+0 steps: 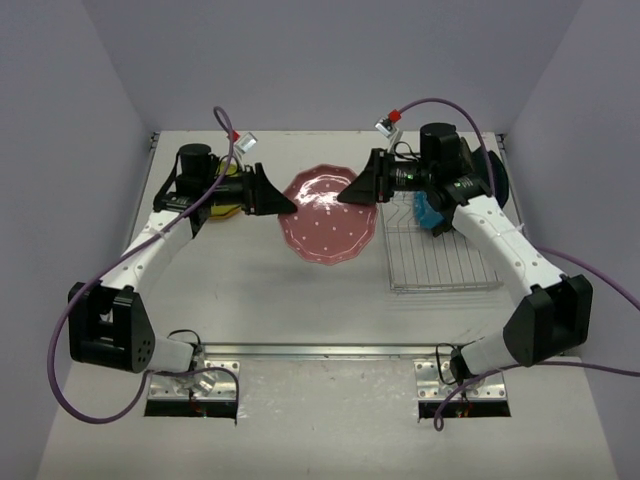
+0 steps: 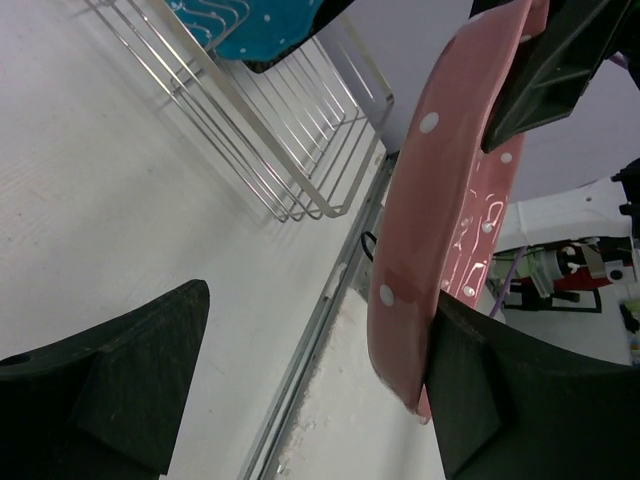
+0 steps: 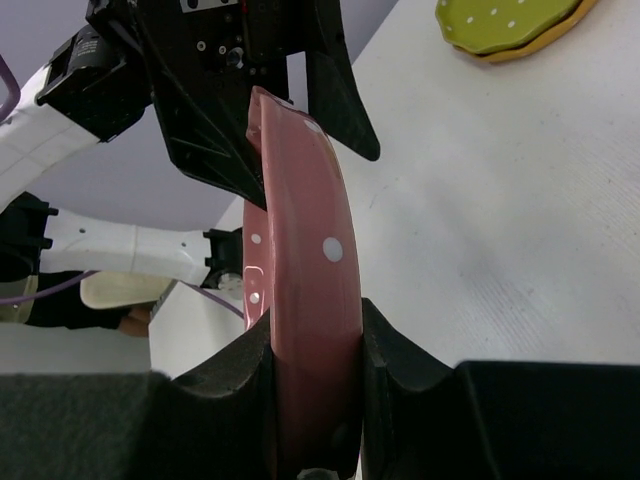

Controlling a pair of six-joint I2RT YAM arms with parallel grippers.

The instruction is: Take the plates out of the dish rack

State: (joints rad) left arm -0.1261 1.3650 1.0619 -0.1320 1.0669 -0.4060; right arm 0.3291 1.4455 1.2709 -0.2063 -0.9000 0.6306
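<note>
The pink scalloped round plate [image 1: 330, 215] is dusty rose, scattered with small white dots on face and rim. The blue round plate [image 2: 250, 25] in the silver wire dish rack [image 1: 440, 262] is turquoise, also white-dotted. The yellow-green scalloped plate [image 3: 505, 18] bears white dots; the orange scalloped plate [image 3: 540, 38] shows only a plain edge. The left gripper [image 1: 283, 203] and right gripper [image 1: 350, 190] are matt black, the arms [image 1: 160, 235] white, the cables [image 1: 60, 380] purple. The flat table [image 1: 250, 290] is off-white.

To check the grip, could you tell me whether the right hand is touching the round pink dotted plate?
Touching. The right wrist view shows the right hand clamped on both faces of the round pink dotted plate, with no gap.
</note>
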